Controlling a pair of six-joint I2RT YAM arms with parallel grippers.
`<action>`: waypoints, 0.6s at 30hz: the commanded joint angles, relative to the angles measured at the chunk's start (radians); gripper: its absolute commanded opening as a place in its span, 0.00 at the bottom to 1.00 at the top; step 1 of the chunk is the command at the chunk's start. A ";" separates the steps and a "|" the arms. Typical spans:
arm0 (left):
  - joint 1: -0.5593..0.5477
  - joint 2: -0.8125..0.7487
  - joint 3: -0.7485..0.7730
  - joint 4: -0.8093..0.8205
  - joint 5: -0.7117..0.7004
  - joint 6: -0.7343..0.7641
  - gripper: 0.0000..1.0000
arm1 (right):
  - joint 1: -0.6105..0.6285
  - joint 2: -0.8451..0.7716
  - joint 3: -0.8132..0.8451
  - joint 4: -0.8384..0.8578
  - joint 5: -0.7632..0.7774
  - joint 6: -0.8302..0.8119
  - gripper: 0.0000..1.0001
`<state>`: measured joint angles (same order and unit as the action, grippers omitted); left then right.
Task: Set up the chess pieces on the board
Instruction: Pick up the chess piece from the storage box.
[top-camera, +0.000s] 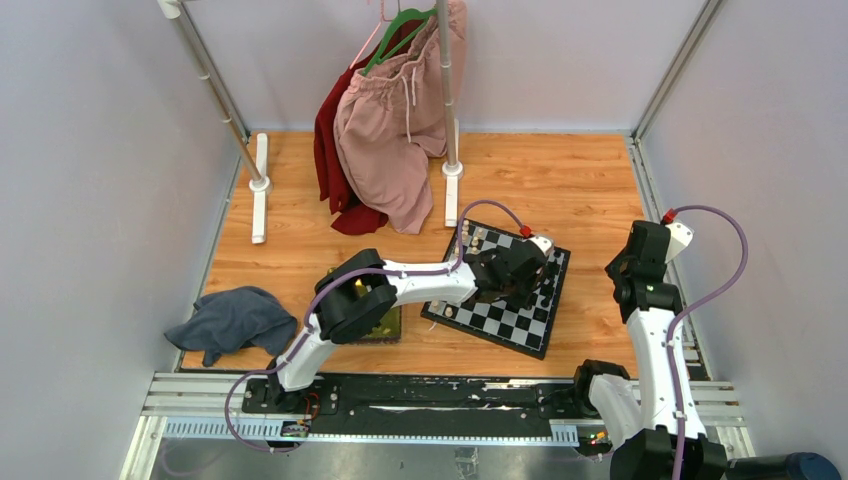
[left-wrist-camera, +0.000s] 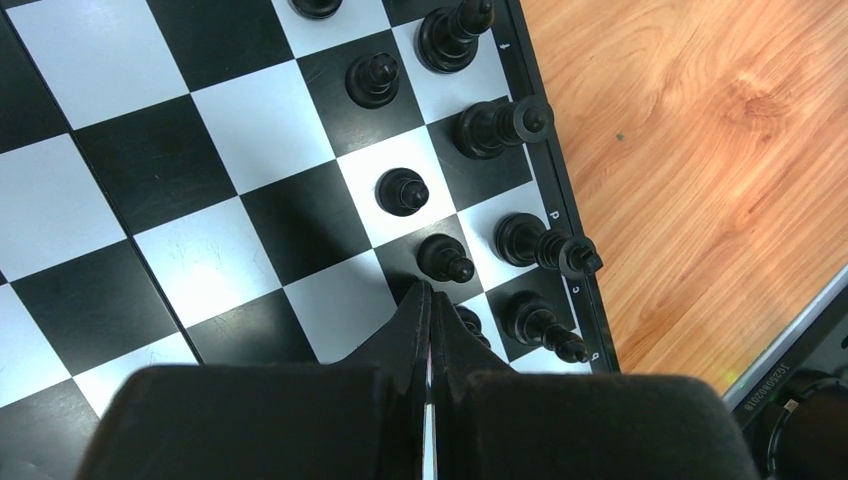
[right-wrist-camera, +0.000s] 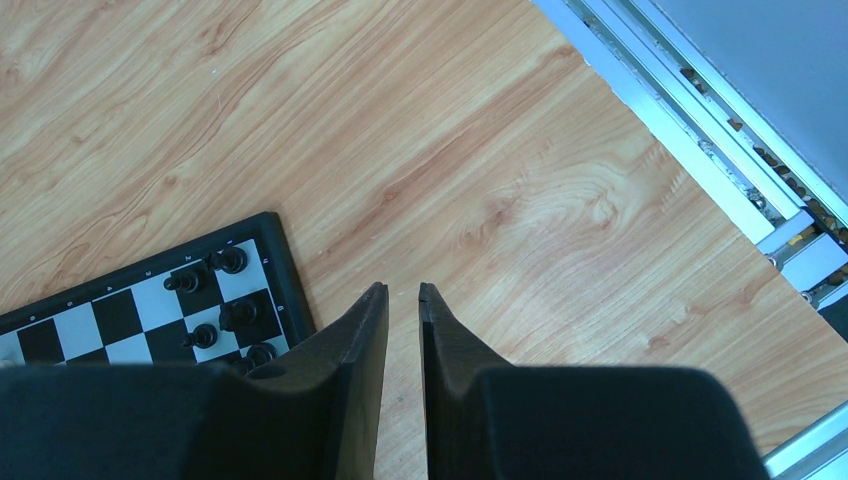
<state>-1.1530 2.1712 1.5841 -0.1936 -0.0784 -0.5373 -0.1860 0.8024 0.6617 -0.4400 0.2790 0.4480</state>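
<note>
The board (top-camera: 505, 322) lies at the table's middle right, and my left gripper (top-camera: 520, 278) hangs over its right side. In the left wrist view the gripper (left-wrist-camera: 429, 292) is shut with nothing between its fingers. Its tips sit just beside a black pawn (left-wrist-camera: 445, 259). Several black chess pieces (left-wrist-camera: 487, 126) stand in two columns along the board's (left-wrist-camera: 230, 200) right edge. My right gripper (right-wrist-camera: 402, 290) hovers over bare wood right of the board (right-wrist-camera: 285, 270), its fingers a narrow gap apart and empty. Black pieces (right-wrist-camera: 228, 261) show at that board corner.
A yellow-green tray (top-camera: 388, 325) lies under the left arm's elbow. A grey cloth (top-camera: 232, 320) sits at the table's left front. Pink and red garments (top-camera: 390, 140) hang from a rack at the back. An aluminium rail (right-wrist-camera: 700, 110) runs along the table's right edge.
</note>
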 joint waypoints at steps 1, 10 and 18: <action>0.005 0.022 -0.019 0.017 0.017 -0.009 0.00 | -0.002 0.004 -0.019 0.010 -0.002 -0.014 0.22; 0.005 0.015 -0.037 0.016 0.014 0.000 0.00 | -0.002 0.007 -0.017 0.012 -0.004 -0.015 0.22; 0.004 0.002 -0.056 0.016 0.009 0.002 0.00 | -0.001 0.006 -0.017 0.012 -0.005 -0.015 0.22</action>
<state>-1.1530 2.1708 1.5627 -0.1497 -0.0704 -0.5385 -0.1860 0.8097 0.6613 -0.4332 0.2775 0.4477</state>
